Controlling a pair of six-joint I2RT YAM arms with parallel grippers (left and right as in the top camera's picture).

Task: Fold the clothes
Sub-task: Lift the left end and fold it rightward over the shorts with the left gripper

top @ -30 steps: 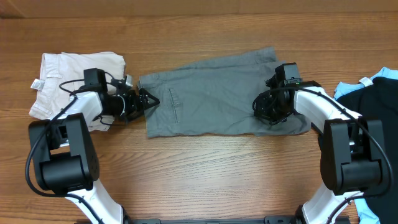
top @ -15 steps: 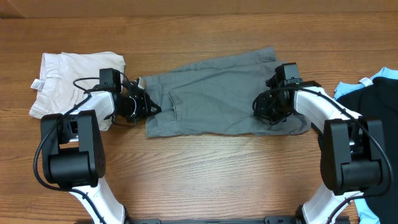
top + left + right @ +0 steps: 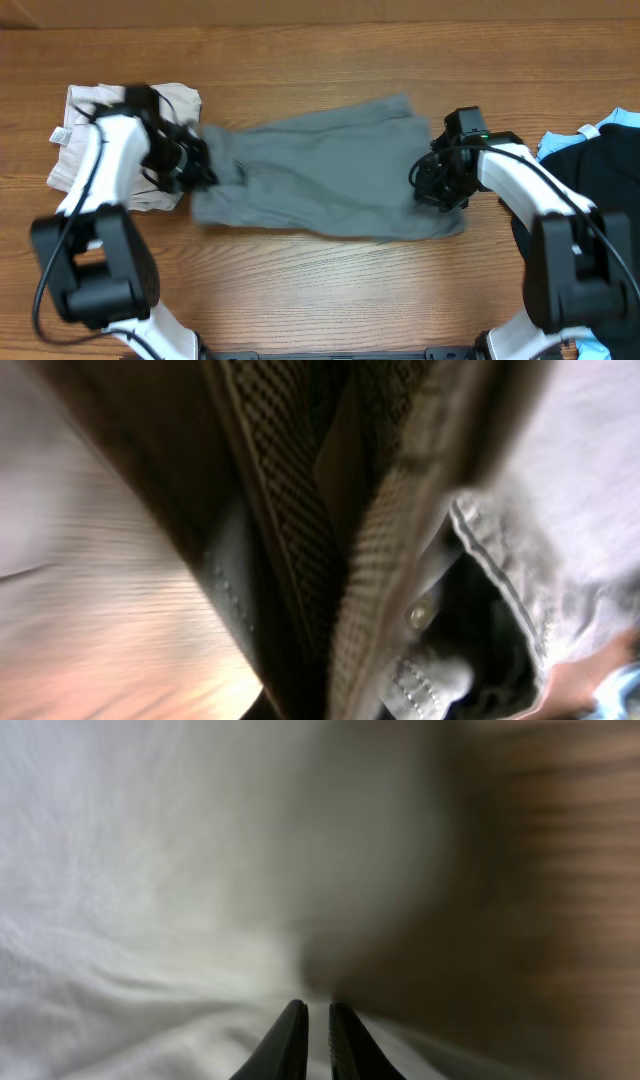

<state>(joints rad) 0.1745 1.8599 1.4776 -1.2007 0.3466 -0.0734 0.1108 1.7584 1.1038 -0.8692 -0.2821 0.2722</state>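
Observation:
The grey shorts (image 3: pixel 320 170) lie spread across the middle of the table, their left end bunched. My left gripper (image 3: pixel 195 165) is shut on that left end, next to the cream shorts. In the left wrist view the waistband fills the frame, with a small metal button (image 3: pixel 418 615) and grey fabric (image 3: pixel 580 480) at the right. My right gripper (image 3: pixel 438 188) sits on the shorts' right end. In the right wrist view its fingertips (image 3: pixel 318 1025) stand almost together, a thin strip of the pale fabric (image 3: pixel 150 870) pinched between them.
Folded cream shorts (image 3: pixel 85 120) lie at the far left, just behind my left arm. A black garment with light-blue trim (image 3: pixel 600 160) lies at the right edge. Bare wooden table (image 3: pixel 320 290) runs along the front.
My left gripper went from open to shut on the shorts' left end and drew back to the left. The whole garment slid left with it. My right gripper stayed roughly in place.

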